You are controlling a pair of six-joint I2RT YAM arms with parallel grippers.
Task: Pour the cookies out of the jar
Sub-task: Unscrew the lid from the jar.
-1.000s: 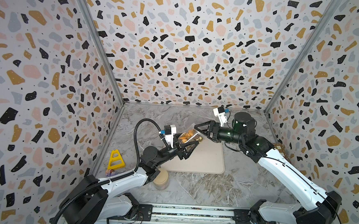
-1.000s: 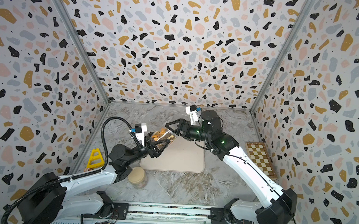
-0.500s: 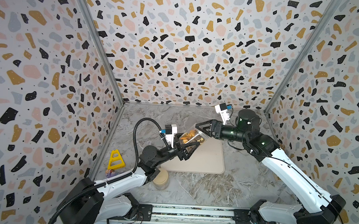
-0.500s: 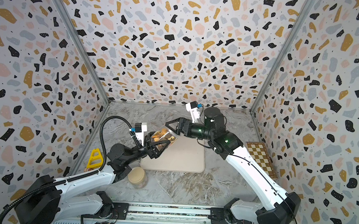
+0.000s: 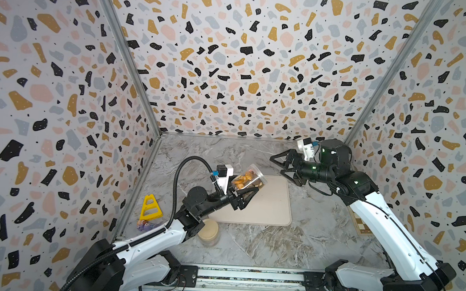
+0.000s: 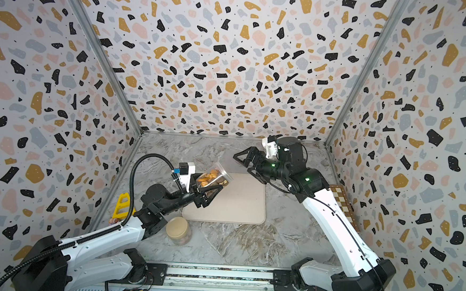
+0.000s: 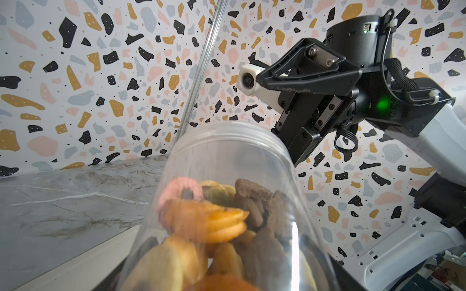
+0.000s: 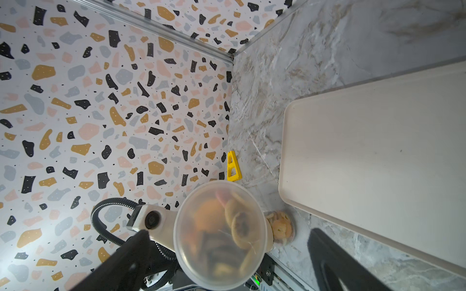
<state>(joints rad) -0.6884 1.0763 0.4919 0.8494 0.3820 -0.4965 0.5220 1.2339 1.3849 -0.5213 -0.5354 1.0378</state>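
Left gripper (image 5: 244, 192) (image 6: 209, 190) is clamped on the lower body of a clear plastic jar (image 5: 249, 177) (image 6: 214, 175), held up in the air w/ nothing under it but the far left corner of a flat beige rectangular tray (image 5: 272, 209) (image 6: 236, 207). Jar is tilted, base down toward the left arm and mouth end angled up toward the right gripper (image 5: 277, 165) (image 6: 242, 163). Small round cookies (image 5: 243, 178) (image 7: 201, 221), golden-orange, dark brown, pale cream and one pink ring, are all inside the jar, heaped at the base end; neck part is bare in the left wrist view. Right gripper's jaws are spread wide w/ nothing btwn them; it hangs near the jar's mouth end but apart from it, over the tray's far right corner. Right wrist view looks straight at the mouth end (image 8: 219, 234): it looks hazy, cookies blurred behind it, so can't tell if a lid is on. Tray surface is bare, sits on the grey marble tabletop (image 5: 247, 247). A 2nd short jar w/ beige lid (image 5: 208, 230) (image 6: 178, 228) stands upright just off the tray's near left corner, beside the left arm. Yellow triangular plastic piece (image 5: 150, 207) is by the left wall, brown checkerboard (image 6: 342, 200) by the right wall, partly under the right arm.
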